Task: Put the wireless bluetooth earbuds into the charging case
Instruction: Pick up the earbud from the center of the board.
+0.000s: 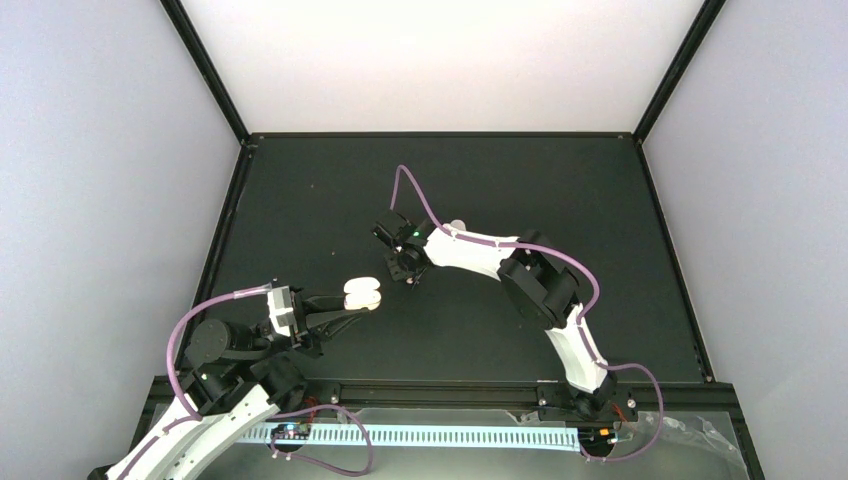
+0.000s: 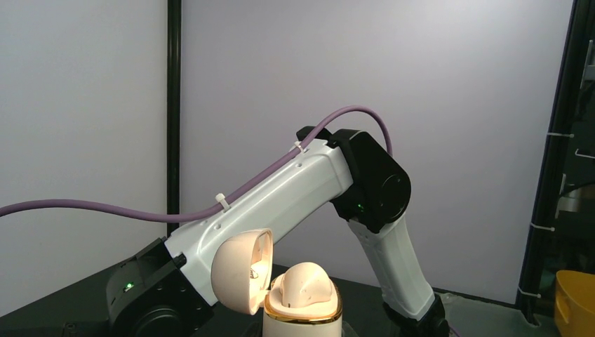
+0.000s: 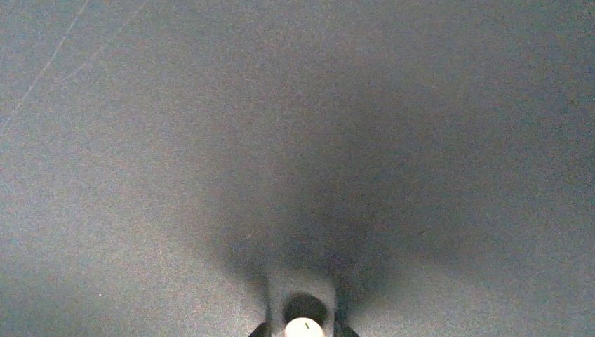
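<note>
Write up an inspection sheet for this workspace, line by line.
Surface: dark table mat, faint pale scratches.
Job's things: charging case open, lid tipped aside; white earbud low in the right wrist view.
Clutter: one small pale object beside the right arm, too small to identify.
Grippers: left gripper shut on the case; right gripper around the earbud, grip unclear.
Cables: purple cables tied along both arms.
Surroundings: pale walls, black frame posts, yellow object at the far right.
</note>
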`<state>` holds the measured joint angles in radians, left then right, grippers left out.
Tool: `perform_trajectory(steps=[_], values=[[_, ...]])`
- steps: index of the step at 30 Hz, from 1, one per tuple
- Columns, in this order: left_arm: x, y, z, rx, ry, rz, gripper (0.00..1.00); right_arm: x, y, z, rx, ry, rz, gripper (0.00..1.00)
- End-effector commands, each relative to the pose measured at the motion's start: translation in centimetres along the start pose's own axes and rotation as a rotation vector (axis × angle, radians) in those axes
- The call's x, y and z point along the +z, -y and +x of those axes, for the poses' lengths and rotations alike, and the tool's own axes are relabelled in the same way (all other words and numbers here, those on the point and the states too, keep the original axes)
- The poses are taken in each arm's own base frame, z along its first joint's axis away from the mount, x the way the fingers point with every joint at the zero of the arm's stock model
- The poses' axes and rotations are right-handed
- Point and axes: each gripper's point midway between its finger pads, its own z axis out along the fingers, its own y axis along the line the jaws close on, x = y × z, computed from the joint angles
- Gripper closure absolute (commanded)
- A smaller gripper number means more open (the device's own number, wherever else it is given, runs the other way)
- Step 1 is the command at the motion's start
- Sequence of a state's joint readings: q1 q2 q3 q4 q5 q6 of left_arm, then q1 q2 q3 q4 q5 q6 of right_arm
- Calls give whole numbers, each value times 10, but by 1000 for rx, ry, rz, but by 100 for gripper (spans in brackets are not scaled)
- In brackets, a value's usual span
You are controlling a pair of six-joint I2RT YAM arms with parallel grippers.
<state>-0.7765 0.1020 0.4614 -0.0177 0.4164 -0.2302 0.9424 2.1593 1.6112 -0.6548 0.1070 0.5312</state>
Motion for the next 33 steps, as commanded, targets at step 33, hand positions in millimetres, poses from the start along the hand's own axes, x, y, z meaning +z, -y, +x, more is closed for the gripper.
perform_trajectory(steps=[33], values=[[-3, 6, -10, 4, 25, 16, 98, -94, -10, -44, 162, 335, -310, 99]])
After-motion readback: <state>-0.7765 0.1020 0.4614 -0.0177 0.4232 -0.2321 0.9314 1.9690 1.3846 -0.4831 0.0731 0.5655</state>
